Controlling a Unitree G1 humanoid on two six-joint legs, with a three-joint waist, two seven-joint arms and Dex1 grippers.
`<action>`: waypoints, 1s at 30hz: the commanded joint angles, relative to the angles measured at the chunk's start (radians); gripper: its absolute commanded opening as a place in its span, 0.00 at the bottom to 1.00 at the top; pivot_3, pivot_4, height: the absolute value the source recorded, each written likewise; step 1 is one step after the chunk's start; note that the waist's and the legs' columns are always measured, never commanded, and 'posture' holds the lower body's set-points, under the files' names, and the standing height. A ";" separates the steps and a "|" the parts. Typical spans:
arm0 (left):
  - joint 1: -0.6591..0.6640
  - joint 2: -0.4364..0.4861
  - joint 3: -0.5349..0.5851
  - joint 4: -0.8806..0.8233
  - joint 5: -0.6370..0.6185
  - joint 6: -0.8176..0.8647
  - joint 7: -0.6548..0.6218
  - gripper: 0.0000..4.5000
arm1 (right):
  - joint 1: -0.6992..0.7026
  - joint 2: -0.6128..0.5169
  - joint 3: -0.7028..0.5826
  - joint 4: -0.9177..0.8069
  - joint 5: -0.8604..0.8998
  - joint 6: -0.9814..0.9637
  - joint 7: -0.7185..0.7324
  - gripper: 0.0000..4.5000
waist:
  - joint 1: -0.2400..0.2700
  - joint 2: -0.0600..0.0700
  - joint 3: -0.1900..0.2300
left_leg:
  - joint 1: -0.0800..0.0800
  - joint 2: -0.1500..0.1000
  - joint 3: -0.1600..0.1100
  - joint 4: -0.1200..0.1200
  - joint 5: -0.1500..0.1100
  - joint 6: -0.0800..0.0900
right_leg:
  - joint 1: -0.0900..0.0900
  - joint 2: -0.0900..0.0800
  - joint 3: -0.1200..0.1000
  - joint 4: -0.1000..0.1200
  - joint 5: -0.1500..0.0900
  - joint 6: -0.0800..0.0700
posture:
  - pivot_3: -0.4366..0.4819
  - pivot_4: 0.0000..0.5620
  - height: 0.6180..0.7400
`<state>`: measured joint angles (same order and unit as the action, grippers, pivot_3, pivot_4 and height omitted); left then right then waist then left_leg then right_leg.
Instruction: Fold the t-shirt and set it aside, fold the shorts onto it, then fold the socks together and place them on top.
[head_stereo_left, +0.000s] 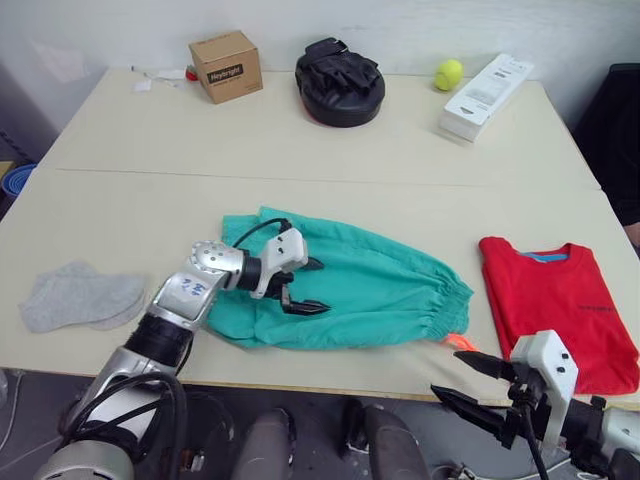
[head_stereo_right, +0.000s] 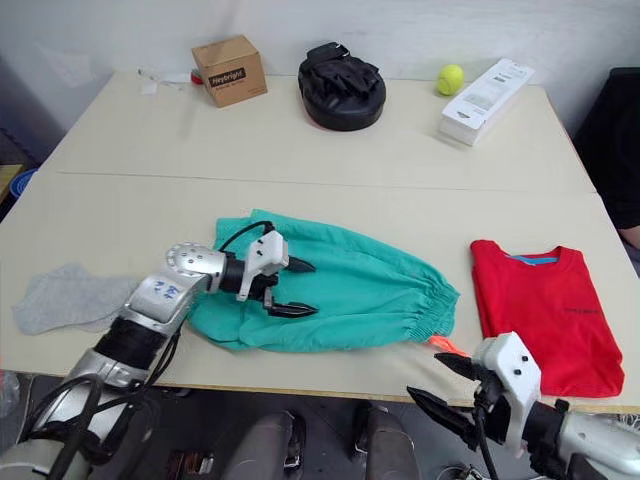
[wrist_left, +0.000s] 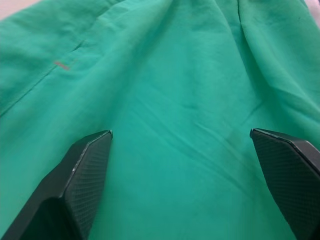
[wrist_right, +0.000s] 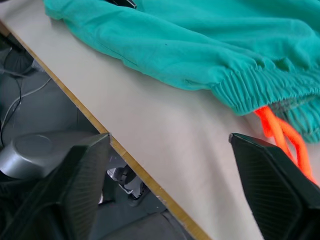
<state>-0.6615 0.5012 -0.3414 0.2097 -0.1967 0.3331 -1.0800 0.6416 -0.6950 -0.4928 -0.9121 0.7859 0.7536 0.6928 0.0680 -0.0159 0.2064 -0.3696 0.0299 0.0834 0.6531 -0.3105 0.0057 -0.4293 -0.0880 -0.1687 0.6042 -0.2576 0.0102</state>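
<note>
The left gripper (head_stereo_left: 303, 287) hovered over the leg end of the shorts (head_stereo_left: 370, 290), its two black fingers spread wide apart with nothing between them; whether the tips touched the cloth could not be made out. In the left wrist view the fingers (wrist_left: 85, 175) stood far apart over plain teal fabric, and only creases and a short reddish stitch mark broke the surface. The shorts lay flat across the middle of the near table (head_stereo_left: 120, 220), folded lengthwise, with the gathered waistband toward the robot's right. The orange drawstring (wrist_right: 280, 132) spilled out from under the waistband near the table's front edge, mostly hidden by the elastic.

The right gripper (head_stereo_left: 475, 385) hung just above the front table edge, off the surface, its fingers open and empty. Its wrist view looked along the table edge at the waistband, and the far finger was cut off at the frame's side.

The t-shirt (head_stereo_left: 555, 305) lay folded at the robot's right, close beside the shorts, with the blue neckband showing at its top; the chest mark was too small to read. The socks (head_stereo_left: 80, 297) lay together at the robot's left near the front edge, overlapping, so it was hard to tell one from the other.

At the far side stood a cardboard box (head_stereo_left: 226, 66), a black round object (head_stereo_left: 340, 82) with something like gloves on it, a tennis ball (head_stereo_left: 448, 74) and a white box (head_stereo_left: 486, 96).
</note>
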 joint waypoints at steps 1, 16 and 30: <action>-0.037 -0.032 0.024 0.024 -0.003 -0.039 -0.021 1.00 | 0.030 0.021 -0.050 -0.064 0.075 0.035 -0.074 1.00 | -0.003 0.000 0.000 | 0.000 0.000 0.001 0.000 0.000 0.000 | 0.000 0.000 0.001 0.000 0.000 0.000 | 0.48 0.27 1.00; -0.054 -0.039 0.024 0.074 0.041 -0.102 -0.080 0.05 | -0.060 0.023 0.024 0.114 0.716 0.133 -0.549 1.00 | -0.016 -0.001 0.000 | 0.000 0.000 0.006 0.001 0.000 0.001 | 0.000 0.001 0.007 0.002 0.000 0.003 | 0.48 0.27 1.00; -0.003 -0.032 0.015 0.050 0.114 -0.130 -0.069 0.01 | -0.428 0.130 0.293 0.467 0.949 0.054 -0.895 1.00 | -0.029 -0.003 -0.001 | 0.000 0.002 0.009 0.007 -0.001 0.004 | 0.000 0.001 0.010 0.004 0.001 0.006 | 0.48 0.27 1.00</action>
<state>-0.6768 0.4581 -0.3331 0.3033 -0.0905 0.2050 -1.1516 0.2294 -0.5879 -0.2192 -0.4983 1.7303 0.8402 -0.1555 0.0394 -0.0190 0.2052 -0.3697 0.0319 0.0924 0.6608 -0.3111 0.0095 -0.4290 -0.0868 -0.1585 0.6084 -0.2561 0.0169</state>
